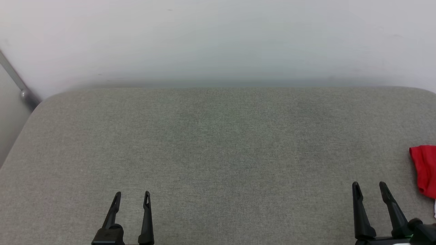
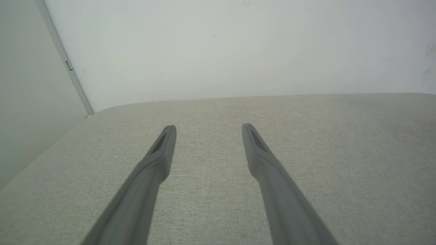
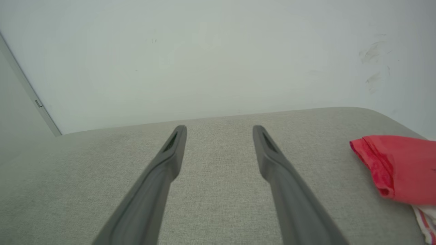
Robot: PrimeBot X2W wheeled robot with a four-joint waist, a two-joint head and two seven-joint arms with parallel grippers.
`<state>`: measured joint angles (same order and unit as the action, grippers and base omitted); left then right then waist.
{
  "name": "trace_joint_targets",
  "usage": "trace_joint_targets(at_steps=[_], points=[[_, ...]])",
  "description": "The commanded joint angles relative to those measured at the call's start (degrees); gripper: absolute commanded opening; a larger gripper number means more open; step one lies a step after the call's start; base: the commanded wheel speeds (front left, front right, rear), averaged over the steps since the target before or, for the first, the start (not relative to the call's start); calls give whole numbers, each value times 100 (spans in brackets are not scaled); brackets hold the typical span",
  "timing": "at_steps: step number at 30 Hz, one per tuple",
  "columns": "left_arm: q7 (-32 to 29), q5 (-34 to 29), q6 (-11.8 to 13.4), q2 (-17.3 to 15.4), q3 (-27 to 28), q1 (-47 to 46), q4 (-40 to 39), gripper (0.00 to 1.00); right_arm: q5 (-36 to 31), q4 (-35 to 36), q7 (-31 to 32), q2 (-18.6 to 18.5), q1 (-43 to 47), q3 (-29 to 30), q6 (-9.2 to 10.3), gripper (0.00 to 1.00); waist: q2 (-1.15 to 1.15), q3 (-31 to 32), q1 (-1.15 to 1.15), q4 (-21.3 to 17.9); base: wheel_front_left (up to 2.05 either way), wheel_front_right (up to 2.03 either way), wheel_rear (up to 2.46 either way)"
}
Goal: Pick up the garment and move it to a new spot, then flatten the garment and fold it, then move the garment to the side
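Left pincer [image 1: 132,194] and right pincer [image 1: 369,185] both open, empty, over the near edge of the grey worktop [image 1: 218,143]. Garment [image 1: 424,168] bunched at the right edge, near right pincer, not touching.

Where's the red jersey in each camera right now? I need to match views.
Head view: garment at the right edge, beside the right gripper.
Right wrist view: garment at the right edge, on the cushion.
Left wrist view: cushion's left corner and wall.
Shared landmark: cushion's far edge meeting the wall.
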<state>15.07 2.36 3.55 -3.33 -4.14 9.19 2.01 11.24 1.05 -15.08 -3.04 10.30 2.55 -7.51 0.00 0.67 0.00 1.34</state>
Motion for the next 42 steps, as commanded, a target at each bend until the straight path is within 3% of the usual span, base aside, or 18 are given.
trace_joint_targets(at_steps=[1, 5, 6, 10, 42], points=[[12, 13, -5, 0, 17, 73, 10, 100, 28, 23, -9, 30, 61, 7, 4, 100, 0, 3, 0, -4, 0, 0, 0], [12, 33, -3, 10, 32, 88, 61, 100, 47, 40, -9, 31, 116, 8, 4, 100, 0, 14, 0, -11, 0, 0, 0], [0, 14, -2, 10, 35, 29, 59, 0, 37, 16, 0, 1, 56, 9, 0, 0, 0, 14, 0, -11, 0, 0, 0], [-30, 55, -6, 19, 32, 68, 275, 0, 57, -198, 9, 1, 64, -1, 0, 0, 0, 15, 0, -12, 0, 0, 0], [-722, 3639, -431, -97, 270, -577, 637, 0, 3330, -680, 676, -149, -605, -47, 1, 0, 0, -11, 0, -43, 0, 0, 0]])
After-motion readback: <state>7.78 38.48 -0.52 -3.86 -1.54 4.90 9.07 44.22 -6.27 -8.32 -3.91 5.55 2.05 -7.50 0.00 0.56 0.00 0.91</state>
